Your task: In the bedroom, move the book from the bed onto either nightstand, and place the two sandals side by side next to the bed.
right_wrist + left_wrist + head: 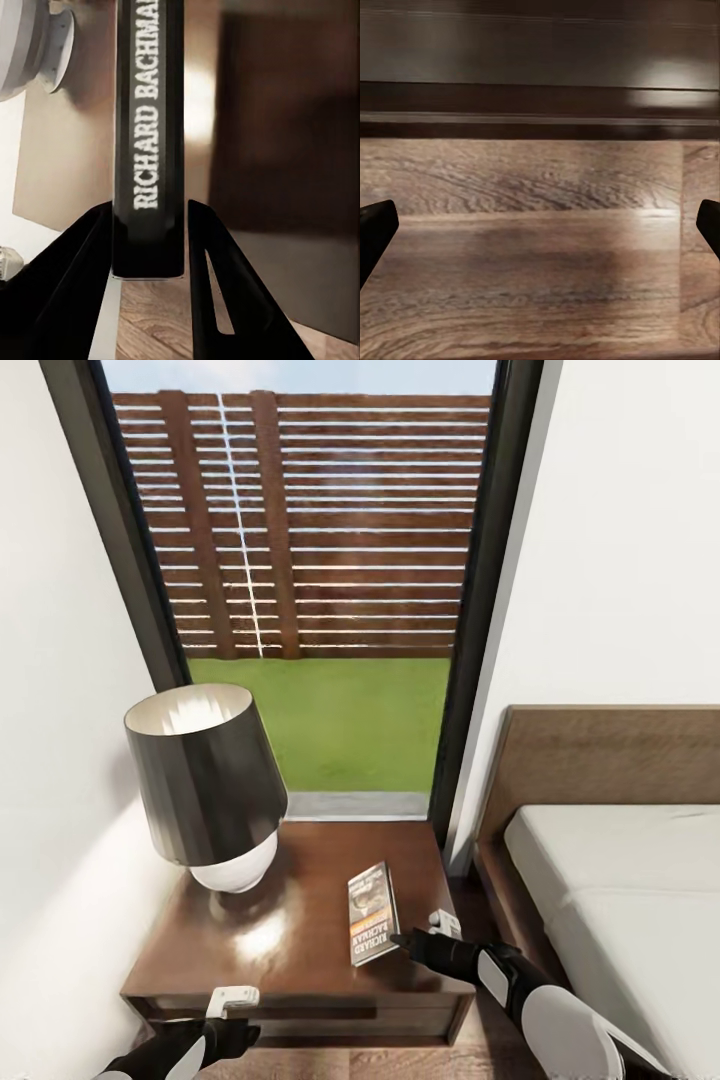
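Note:
The book (372,913), dark with an orange band, is at the front right of the nightstand (310,860) top, cover up. My right gripper (420,935) reaches it from the right, at its near corner. In the right wrist view the spine (148,150), lettered "RICHARD BACHMAN", stands between the two black fingers (75,270), which flank it closely, and the gripper (150,217) is shut on it. My left gripper (235,1008) hangs open before the nightstand's front, its fingertips (375,232) wide apart over the plank floor. The bed (620,880) lies to the right. The sandals are out of view.
A table lamp (205,780) with a dark shade and white base fills the nightstand's left half. A tall dark-framed window (320,660) behind shows grass and a slatted fence. White walls close in on the left and right, and a narrow floor gap separates nightstand and bed frame.

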You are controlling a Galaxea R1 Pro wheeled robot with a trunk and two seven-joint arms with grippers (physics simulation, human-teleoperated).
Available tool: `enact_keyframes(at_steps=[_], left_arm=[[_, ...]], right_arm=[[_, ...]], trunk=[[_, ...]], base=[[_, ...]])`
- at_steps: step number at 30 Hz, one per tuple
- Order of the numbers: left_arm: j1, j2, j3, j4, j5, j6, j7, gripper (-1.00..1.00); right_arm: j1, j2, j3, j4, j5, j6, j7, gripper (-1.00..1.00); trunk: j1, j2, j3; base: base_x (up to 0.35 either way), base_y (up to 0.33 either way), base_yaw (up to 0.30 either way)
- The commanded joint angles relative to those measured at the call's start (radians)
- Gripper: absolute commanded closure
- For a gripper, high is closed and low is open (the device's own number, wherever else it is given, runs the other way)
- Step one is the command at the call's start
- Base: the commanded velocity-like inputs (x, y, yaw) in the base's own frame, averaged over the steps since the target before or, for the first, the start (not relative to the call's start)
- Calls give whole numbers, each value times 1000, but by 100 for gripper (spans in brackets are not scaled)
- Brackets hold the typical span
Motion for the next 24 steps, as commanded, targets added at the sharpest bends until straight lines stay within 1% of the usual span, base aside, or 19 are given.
enact_keyframes(at_steps=[1, 7, 14, 17, 24], left_arm=[[0, 1, -5, -2, 9, 6, -1, -100], [0, 1, -5, -2, 9, 6, -1, -100], [0, 1, -5, -2, 9, 6, -1, -100], [0, 1, -5, -3, 9, 6, -1, -100], [0, 1, -5, -3, 9, 6, -1, -100]], right_arm=[[-4, 1, -9, -3, 7, 9, 3, 100], [-23, -2, -9, -2, 7, 10, 0, 100], [-48, -3, -9, -2, 7, 24, -9, 100], [-60, -4, -8, -2, 7, 48, -20, 100], [-76, -6, -9, -3, 7, 77, -31, 100]], trunk=[[4, -8, -4], [27, -50, -23], [27, -50, -23], [27, -50, -23], [54, -99, -45]], base=[[0, 0, 0], [0, 0, 0], [0, 0, 0], [0, 0, 0], [0, 0, 0]])
